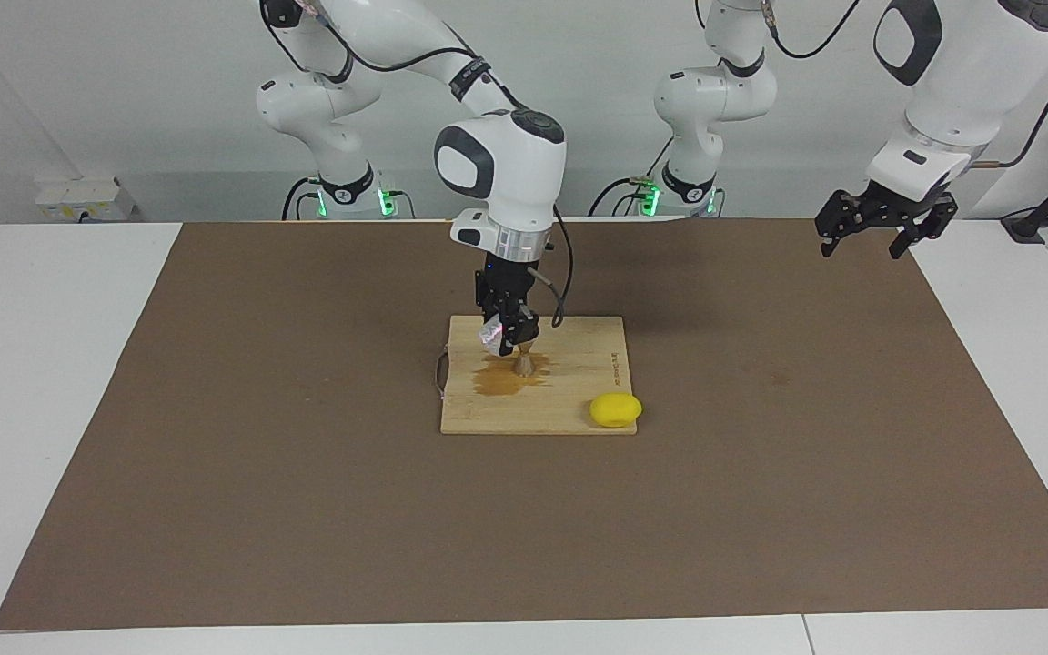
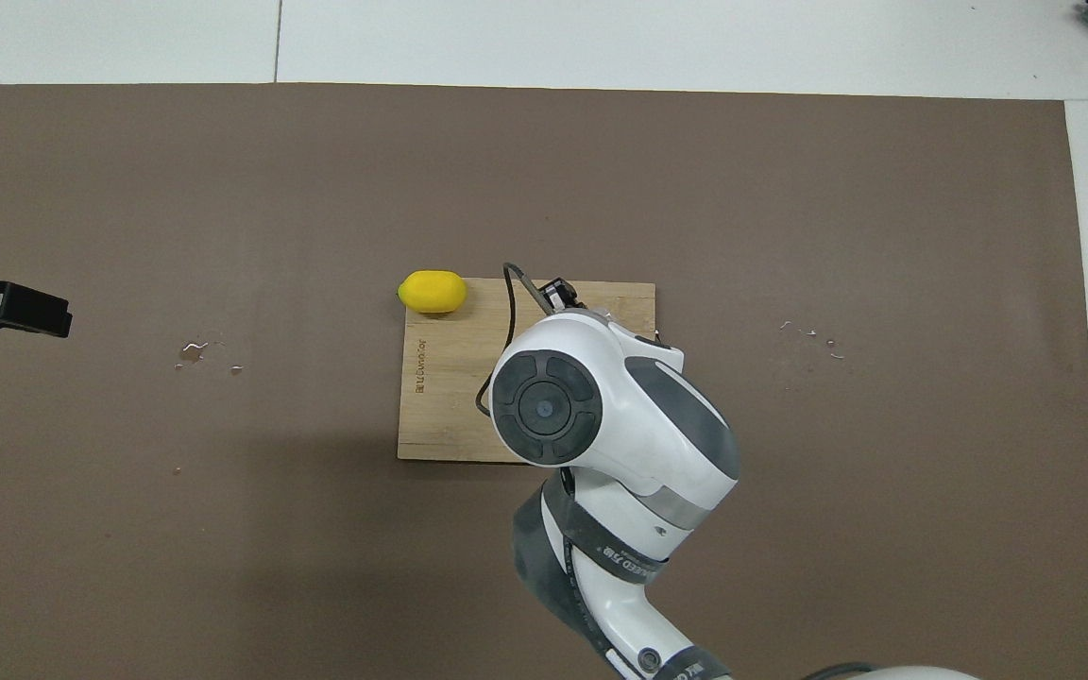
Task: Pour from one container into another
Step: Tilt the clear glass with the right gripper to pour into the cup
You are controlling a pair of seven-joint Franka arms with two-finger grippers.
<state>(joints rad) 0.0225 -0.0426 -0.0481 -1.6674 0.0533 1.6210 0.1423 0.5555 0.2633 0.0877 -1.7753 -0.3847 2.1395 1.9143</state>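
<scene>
My right gripper (image 1: 508, 338) reaches straight down over the wooden cutting board (image 1: 583, 359) and is shut on the small clear cup (image 1: 492, 334), which it holds tilted. The silvery hourglass jigger (image 1: 523, 365) stands upright on the board just below the cup's lower edge. A brownish wet patch (image 1: 498, 379) spreads on the board around the jigger. In the overhead view the right arm's wrist (image 2: 544, 408) hides both cup and jigger. My left gripper (image 1: 883, 229) waits open and empty in the air over the left arm's end of the table; it also shows in the overhead view (image 2: 6, 307).
A yellow lemon (image 1: 615, 409) lies at the board's corner farthest from the robots, toward the left arm's end; it also shows in the overhead view (image 2: 432, 292). A brown mat (image 1: 215, 455) covers the table. Small droplets (image 2: 204, 351) dot the mat.
</scene>
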